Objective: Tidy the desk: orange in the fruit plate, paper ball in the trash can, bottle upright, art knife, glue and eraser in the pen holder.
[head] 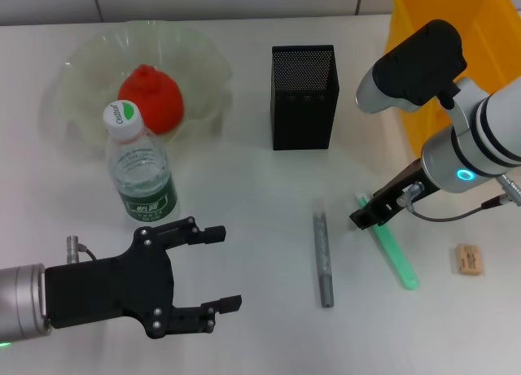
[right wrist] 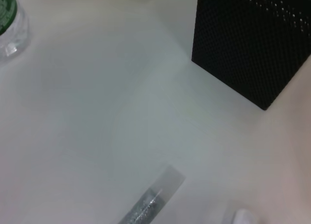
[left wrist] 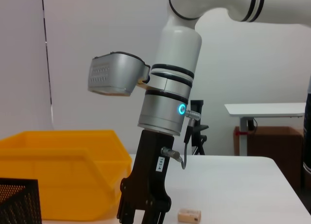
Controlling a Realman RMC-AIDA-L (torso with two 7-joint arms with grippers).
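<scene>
At the bottom left of the head view my left hand (head: 213,269) hovers over the bare surface (head: 260,334), fingers spread apart and holding nothing. Toward the lower right, my right hand (head: 364,215) is low over the top end of the green stick (head: 392,246); I cannot tell how its fingers stand. The grey stick (head: 323,257) and the eraser (head: 469,259) lie loose, so the pen holder (head: 304,97) at upper centre awaits all three. The bottle (head: 140,167) stands upright, and behind it the orange (head: 151,98) sits in the fruit plate (head: 85,74). The trash can (head: 407,17) fills the upper right; no paper ball shows.
</scene>
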